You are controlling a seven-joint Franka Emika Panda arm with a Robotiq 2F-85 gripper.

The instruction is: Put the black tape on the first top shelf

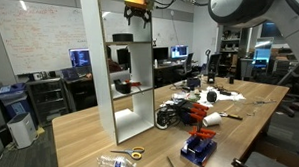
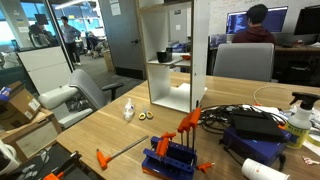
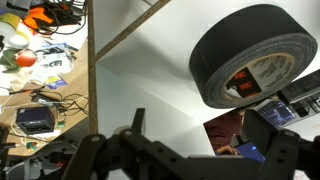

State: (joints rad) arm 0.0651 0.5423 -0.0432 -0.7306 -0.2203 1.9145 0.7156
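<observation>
In the wrist view the black tape [image 3: 255,55] is a thick black roll with a pale core. It lies at the upper right on a white board, the first top shelf [image 3: 150,70], near the board's far edge. My gripper [image 3: 200,125] is open, its dark fingers spread at the bottom of the picture, and the tape is beyond them, not between them. In an exterior view my gripper [image 1: 135,8] hangs at the top of the tall white shelving unit [image 1: 94,65]. The unit's uppermost board also shows in an exterior view [image 2: 165,8], where I cannot make out the gripper.
A dark cup [image 2: 165,56] stands on a lower board of the unit. On the wooden table lie a yellow ring [image 1: 137,152], a plastic bottle [image 1: 114,163], a blue rack with orange-handled hex keys [image 1: 199,147] and a tangle of cables [image 1: 186,112]. Office chairs and desks stand around.
</observation>
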